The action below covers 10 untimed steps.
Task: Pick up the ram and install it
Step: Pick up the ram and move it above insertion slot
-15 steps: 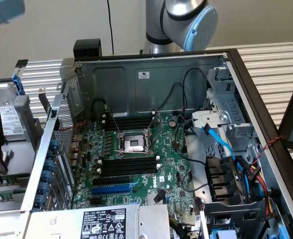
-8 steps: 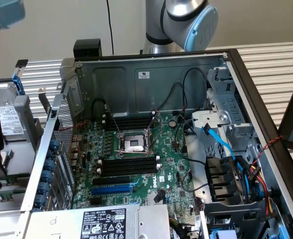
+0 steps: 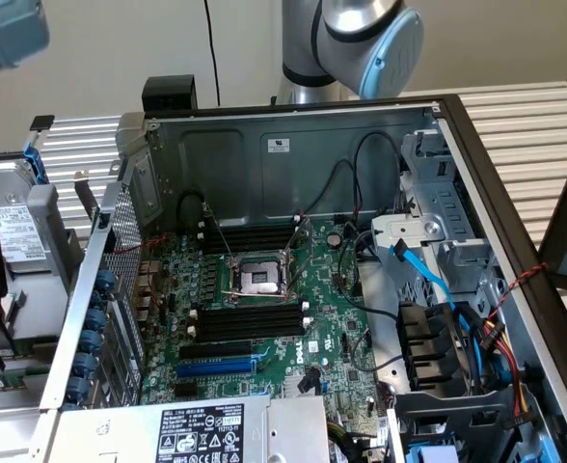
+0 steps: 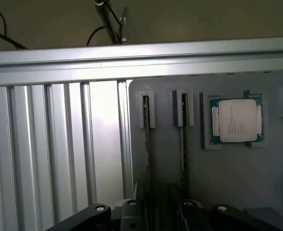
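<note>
We see our gripper [image 4: 158, 212] partly open near the ram [image 4: 146, 144], set on edge in a grey holder [image 4: 237, 183], second stick [image 4: 183, 144] just beside, processor [image 4: 236, 120] near, motherboard [image 3: 337, 338] in open case [image 3: 264, 154]

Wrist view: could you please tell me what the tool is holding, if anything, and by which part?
Nothing is held: the tool is open, and the ram sticks sit in their holder.

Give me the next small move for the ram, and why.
Likely ease the open fingers forward to straddle one ram, a thin dark stick standing on edge in the grey holder; they grip nothing, and the motherboard's black slots sit empty.
</note>
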Each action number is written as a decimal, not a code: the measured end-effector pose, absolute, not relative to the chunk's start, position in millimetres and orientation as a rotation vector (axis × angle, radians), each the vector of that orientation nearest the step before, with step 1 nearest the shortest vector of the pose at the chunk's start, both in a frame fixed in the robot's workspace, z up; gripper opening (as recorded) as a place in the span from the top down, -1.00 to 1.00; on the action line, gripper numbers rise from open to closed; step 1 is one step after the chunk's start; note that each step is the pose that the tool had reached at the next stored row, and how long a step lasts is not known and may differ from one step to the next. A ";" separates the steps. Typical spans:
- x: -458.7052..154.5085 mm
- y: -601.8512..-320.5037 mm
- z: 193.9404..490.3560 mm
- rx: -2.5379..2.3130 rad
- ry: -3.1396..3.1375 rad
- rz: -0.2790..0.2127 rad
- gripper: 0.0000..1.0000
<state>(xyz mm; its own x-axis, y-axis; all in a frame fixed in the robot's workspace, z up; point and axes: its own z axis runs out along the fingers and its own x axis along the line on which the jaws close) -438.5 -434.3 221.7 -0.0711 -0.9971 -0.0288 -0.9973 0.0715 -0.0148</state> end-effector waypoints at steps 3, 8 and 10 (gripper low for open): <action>-436.9 -435.6 221.4 -2.136 2.296 0.061 0.35; -430.4 -436.7 221.2 -2.149 2.311 0.093 0.35; -429.1 -436.6 220.7 -2.150 2.312 0.091 0.35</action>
<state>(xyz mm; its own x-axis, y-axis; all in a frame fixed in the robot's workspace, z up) -429.1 -436.6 220.7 -0.0733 -0.9969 -0.0270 -0.9960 0.0718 0.0539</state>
